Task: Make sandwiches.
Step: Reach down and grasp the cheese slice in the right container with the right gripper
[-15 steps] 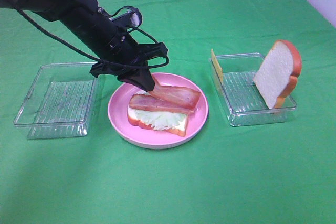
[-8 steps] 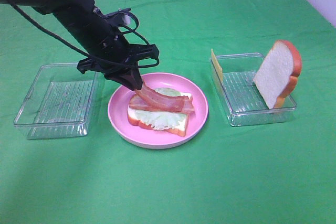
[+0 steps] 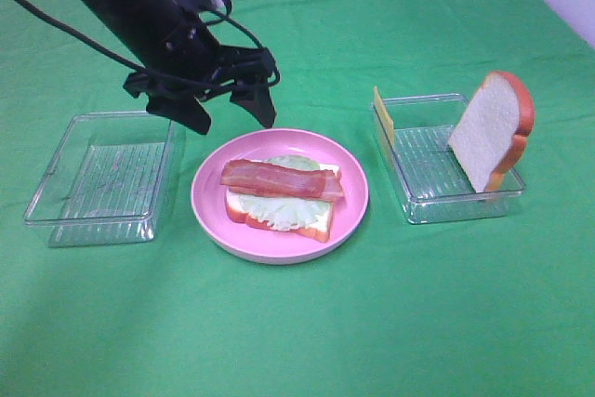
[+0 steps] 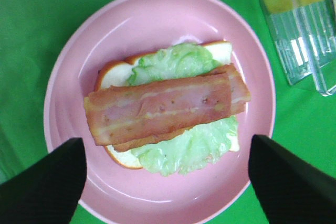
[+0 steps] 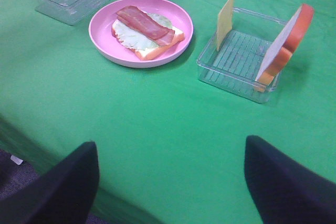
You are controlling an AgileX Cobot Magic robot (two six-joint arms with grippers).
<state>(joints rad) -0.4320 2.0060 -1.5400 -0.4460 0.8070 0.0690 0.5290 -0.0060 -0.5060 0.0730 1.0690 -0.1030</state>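
A half-built sandwich [image 3: 281, 197] lies on the round pink plate [image 3: 353, 202]: a bread slice, a lettuce leaf [image 4: 178, 64] and bacon strips [image 4: 163, 108] on top. It also shows in the right wrist view [image 5: 147, 32]. My left gripper [image 3: 232, 113] is open and empty, just above the plate's far left rim. A second bread slice [image 3: 491, 129] and a yellow cheese slice [image 3: 384, 116] stand on edge in the right clear tray [image 3: 446, 204]. My right gripper [image 5: 170, 182] is open and empty, well short of the tray, and out of the exterior view.
An empty clear tray [image 3: 100, 177] sits left of the plate, under the left arm's reach. A green cloth [image 3: 307, 323] covers the table. Its front edge shows in the right wrist view [image 5: 31, 142].
My left gripper let go of the bacon strip, opened and rose up and to the left. The strip now lies flat on the other bacon.
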